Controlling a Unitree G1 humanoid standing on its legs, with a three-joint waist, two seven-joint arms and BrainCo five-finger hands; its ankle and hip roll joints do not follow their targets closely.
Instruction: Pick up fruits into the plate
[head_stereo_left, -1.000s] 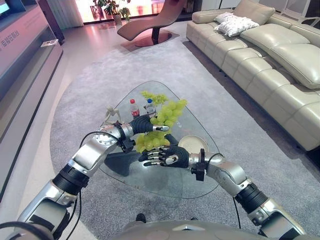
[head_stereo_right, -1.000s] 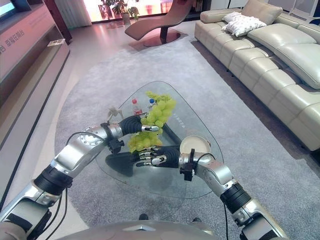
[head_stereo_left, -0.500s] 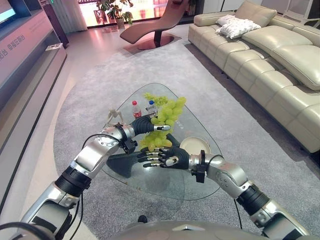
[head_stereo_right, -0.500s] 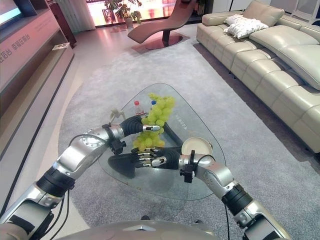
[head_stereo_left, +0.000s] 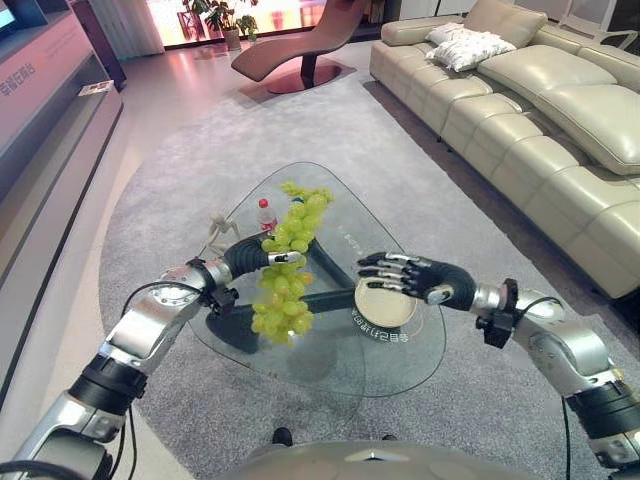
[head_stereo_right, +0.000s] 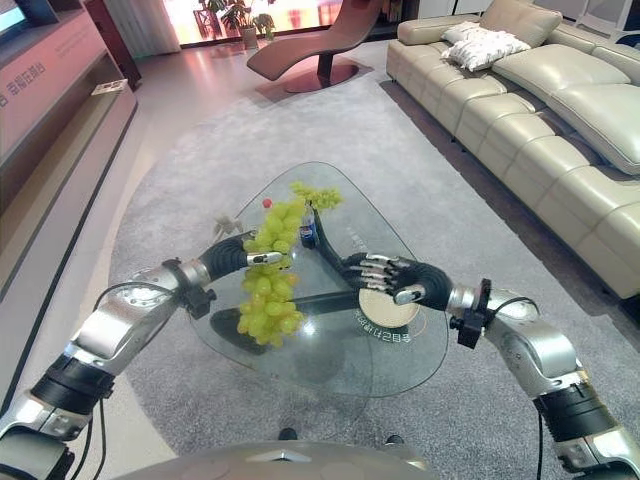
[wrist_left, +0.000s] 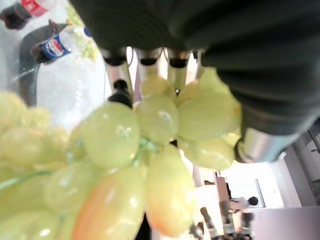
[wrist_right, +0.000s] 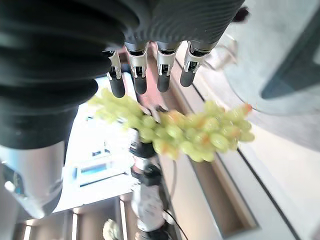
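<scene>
The left hand (head_stereo_left: 262, 258) has its fingers curled round the middle of a big bunch of green grapes (head_stereo_left: 280, 300), and the bunch hangs free above the glass desk (head_stereo_left: 400, 355), clear of the surface. In the left wrist view the grapes (wrist_left: 150, 145) crowd right up against the fingers (wrist_left: 119, 85), a few of the lower ones tinged orange. The bunch dangles over the left part of the desk, well to the left of the plate (head_stereo_left: 388, 304).

Over on the other side, the right hand (head_stereo_left: 425, 280) hovers high above the desk, fingers stretched out and slightly spread, holding nothing. Its own wrist view shows those fingers (wrist_right: 150, 75) relaxed and apart, with the grape bunch (wrist_right: 190, 132) hanging in the air beyond them.

A second, smaller cluster of grapes (head_stereo_left: 305, 192) lies on the far part of the desk, with a red-capped bottle (head_stereo_left: 266, 214) just beside it to the left. Another bottle with a blue label (wrist_left: 57, 46) shows in the left wrist view next to it. A small pale figurine (head_stereo_left: 218, 232) stands near the desk's left edge. The desk sits on a grey rug (head_stereo_left: 170, 170), with a cream sofa (head_stereo_left: 520, 110) running along the right.
</scene>
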